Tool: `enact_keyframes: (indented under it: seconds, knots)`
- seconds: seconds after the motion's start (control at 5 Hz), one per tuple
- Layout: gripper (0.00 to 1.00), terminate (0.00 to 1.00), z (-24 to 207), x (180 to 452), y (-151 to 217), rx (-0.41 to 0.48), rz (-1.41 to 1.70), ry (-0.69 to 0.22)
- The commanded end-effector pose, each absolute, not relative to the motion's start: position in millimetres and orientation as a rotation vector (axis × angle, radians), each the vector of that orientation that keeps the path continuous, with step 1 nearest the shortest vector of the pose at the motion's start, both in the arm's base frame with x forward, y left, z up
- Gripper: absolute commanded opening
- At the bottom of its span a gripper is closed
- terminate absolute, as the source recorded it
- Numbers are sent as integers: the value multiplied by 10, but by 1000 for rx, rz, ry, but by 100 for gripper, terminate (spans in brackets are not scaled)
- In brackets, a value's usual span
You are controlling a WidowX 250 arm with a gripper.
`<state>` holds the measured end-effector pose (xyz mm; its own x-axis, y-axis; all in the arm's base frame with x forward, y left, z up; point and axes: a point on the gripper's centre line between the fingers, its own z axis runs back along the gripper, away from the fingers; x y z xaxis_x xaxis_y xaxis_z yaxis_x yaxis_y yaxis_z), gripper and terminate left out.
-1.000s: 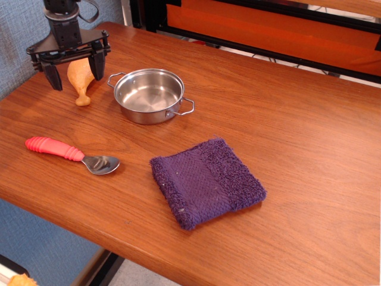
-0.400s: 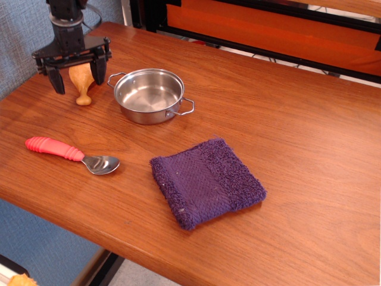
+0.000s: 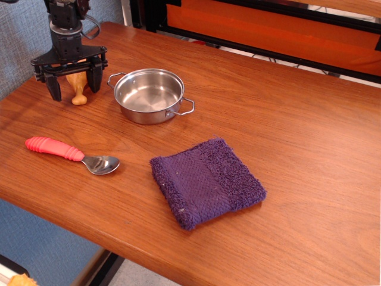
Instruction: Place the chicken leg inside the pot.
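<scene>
The orange-tan chicken leg (image 3: 78, 89) lies on the wooden table at the far left, its knobbed bone end toward me. My gripper (image 3: 74, 87) is open and straddles it, one black finger on each side, fingertips close to the table; the gripper hides the leg's bulbous end. The shiny steel pot (image 3: 149, 94) with two wire loop handles stands empty just to the right of the gripper.
A spoon with a red handle (image 3: 70, 153) lies near the table's front left edge. A folded purple cloth (image 3: 205, 180) lies in the middle front. The table's left edge (image 3: 18, 89) runs close to the gripper. A black and orange frame (image 3: 268, 30) stands behind the table.
My gripper has come down over the chicken leg, staying open. The leg has shifted slightly to the left; the pot, spoon and cloth have not moved.
</scene>
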<state>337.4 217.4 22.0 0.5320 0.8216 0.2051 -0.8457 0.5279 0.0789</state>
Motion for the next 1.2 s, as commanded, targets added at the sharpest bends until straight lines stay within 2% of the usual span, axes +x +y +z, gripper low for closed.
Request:
enact_keyframes:
  seconds: [0.0, 0.2, 0.4, 0.6, 1.0]
  knots:
    - [100, 0, 269, 3273, 2139, 174, 999, -169]
    - [100, 0, 254, 3279, 2101, 160, 990, -168]
    - [0, 0, 345, 3281, 2073, 153, 956, -163]
    - [0, 0, 496, 3273, 2067, 171, 926, -172]
    - [0, 0, 932, 3214, 1965, 240, 882, -259]
